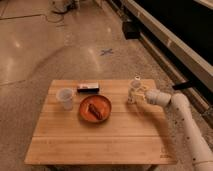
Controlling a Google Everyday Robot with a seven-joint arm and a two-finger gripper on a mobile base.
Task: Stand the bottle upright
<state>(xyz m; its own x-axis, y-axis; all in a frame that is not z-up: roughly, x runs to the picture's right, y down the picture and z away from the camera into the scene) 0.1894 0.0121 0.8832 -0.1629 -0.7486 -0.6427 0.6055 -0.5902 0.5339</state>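
Tabletop, right side: fingers open beside the partly hidden upright bottle.

The light is warm and fairly dim, falling from overhead and giving the wooden table an even orange tone. Beyond the table's far edge the polished floor throws back pale patches of glare, brightest off to the far left. To the table's far right a wall drops into near black. My gripper, at the table's far right edge, shows up pale and washed. Shadows on the tabletop are faint and short.
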